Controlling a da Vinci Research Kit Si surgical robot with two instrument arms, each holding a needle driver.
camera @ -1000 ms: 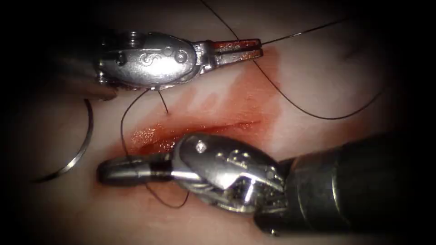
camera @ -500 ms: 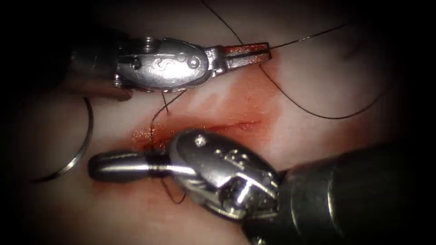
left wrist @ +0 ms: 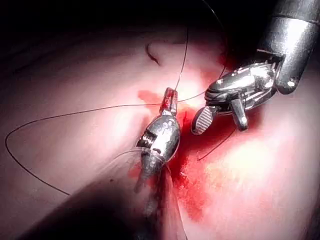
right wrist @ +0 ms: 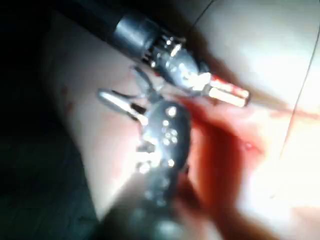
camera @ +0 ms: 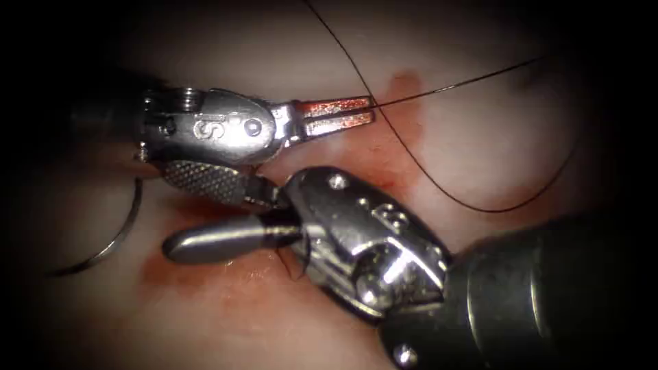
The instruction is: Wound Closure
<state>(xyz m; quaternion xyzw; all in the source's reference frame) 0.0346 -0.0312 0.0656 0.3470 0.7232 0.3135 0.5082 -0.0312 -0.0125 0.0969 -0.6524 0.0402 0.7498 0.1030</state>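
Observation:
My left tool [camera: 371, 112] lies across the upper part of the tissue [camera: 480, 123], jaws shut on the thread [camera: 439, 88] at their red-stained tips. My right tool [camera: 171, 211] comes in from the lower right with its jaws open just below the left tool's body, over the cut; nothing lies between them. A short dark piece of thread [camera: 291, 262] sits by its wrist. The curved needle [camera: 123, 233] lies free on the tissue at the far left, held by neither tool. The left wrist view shows the left tool [left wrist: 170, 97] shut on thread and the right tool [left wrist: 220, 127] open.
A long slack loop of thread [camera: 425, 171] curves over the tissue on the right. Red fluid [camera: 387, 154] stains the tissue around the cut and below the right tool. The right wrist view shows the left tool's red jaws [right wrist: 227, 92] beyond the right tool's body [right wrist: 165, 130].
The right tool's jaws have opened from shut, and it has risen toward the left tool. The thread loop around its jaws has shrunk. The left tool shifted down and left, thread still held.

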